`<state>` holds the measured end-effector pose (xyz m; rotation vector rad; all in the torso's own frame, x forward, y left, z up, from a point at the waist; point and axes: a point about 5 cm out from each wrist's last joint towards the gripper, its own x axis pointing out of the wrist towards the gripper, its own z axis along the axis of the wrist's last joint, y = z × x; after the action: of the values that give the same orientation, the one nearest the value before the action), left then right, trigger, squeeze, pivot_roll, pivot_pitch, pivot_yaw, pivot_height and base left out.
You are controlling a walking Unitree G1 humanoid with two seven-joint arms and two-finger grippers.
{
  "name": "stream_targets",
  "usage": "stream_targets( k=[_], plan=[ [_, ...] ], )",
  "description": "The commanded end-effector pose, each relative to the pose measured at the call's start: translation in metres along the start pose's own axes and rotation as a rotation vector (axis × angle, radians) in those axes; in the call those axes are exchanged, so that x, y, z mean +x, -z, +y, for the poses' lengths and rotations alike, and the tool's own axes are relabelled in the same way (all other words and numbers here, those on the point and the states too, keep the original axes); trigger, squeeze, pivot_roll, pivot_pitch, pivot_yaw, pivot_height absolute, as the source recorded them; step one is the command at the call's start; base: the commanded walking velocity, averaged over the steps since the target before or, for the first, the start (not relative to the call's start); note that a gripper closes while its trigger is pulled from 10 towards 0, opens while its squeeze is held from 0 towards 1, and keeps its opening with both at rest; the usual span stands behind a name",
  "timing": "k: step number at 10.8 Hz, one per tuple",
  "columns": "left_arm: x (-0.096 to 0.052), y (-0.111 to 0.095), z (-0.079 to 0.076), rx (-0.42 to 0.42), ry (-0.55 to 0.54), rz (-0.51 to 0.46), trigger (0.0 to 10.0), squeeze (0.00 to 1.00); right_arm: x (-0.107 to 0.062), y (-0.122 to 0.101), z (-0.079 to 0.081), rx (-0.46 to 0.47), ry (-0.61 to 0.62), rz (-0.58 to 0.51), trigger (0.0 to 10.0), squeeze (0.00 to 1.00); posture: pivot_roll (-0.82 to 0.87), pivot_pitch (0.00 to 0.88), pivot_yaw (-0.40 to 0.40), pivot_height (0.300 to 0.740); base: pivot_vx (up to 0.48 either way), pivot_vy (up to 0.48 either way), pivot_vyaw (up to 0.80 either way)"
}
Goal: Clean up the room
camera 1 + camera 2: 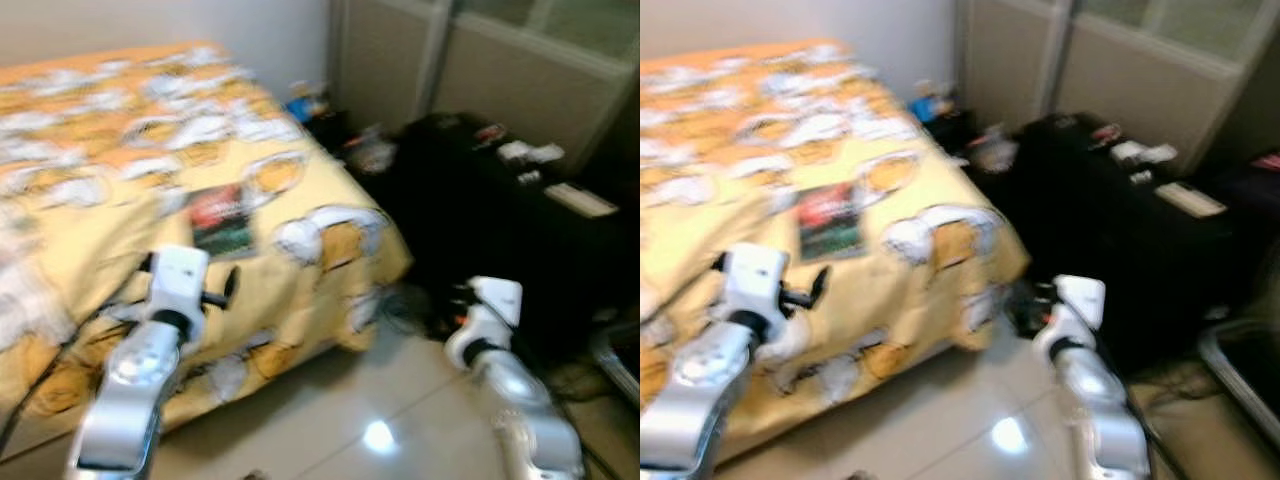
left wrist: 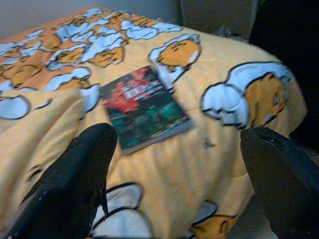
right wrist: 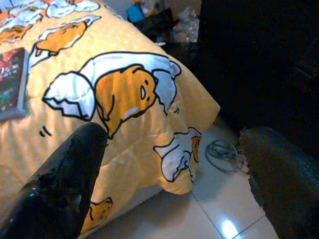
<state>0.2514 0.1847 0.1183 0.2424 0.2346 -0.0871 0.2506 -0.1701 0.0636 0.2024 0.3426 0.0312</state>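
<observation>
A book with a red and green cover (image 1: 222,220) lies flat on the bed's yellow cartoon-print cover (image 1: 120,150), near the bed's right side. My left gripper (image 2: 177,179) hovers open just short of the book (image 2: 142,107), over the bed's near edge, with nothing between its fingers (image 2: 75,174). My right gripper (image 3: 169,184) is open and empty, high over the floor off the bed's corner (image 3: 189,124). The head views are blurred.
A black desk (image 1: 520,230) with white items on top stands to the right of the bed. Clutter (image 1: 310,100) sits by the wall behind it. A coiled cable (image 3: 224,154) lies on the glossy tiled floor (image 1: 380,420) between bed and desk.
</observation>
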Motion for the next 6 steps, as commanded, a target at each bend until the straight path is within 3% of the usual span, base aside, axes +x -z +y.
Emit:
stream_targets(
  k=[1, 6],
  plan=[
    [0.002, -0.002, 0.002, 0.014, -0.012, 0.005, 10.0, 0.00, 0.003, -0.010, 0.007, 0.010, -0.013, -0.036, 10.0, 0.00, -0.05, 0.000, -0.006, 0.740, 0.000, 0.356, 0.00],
    [0.010, -0.010, 0.000, 0.007, 0.008, -0.005, 10.0, 0.00, 0.009, -0.018, 0.018, -0.030, -0.050, -0.077, 10.0, 0.00, -0.04, 0.000, -0.003, 0.740, 0.000, 0.329, 0.00]
  ],
)
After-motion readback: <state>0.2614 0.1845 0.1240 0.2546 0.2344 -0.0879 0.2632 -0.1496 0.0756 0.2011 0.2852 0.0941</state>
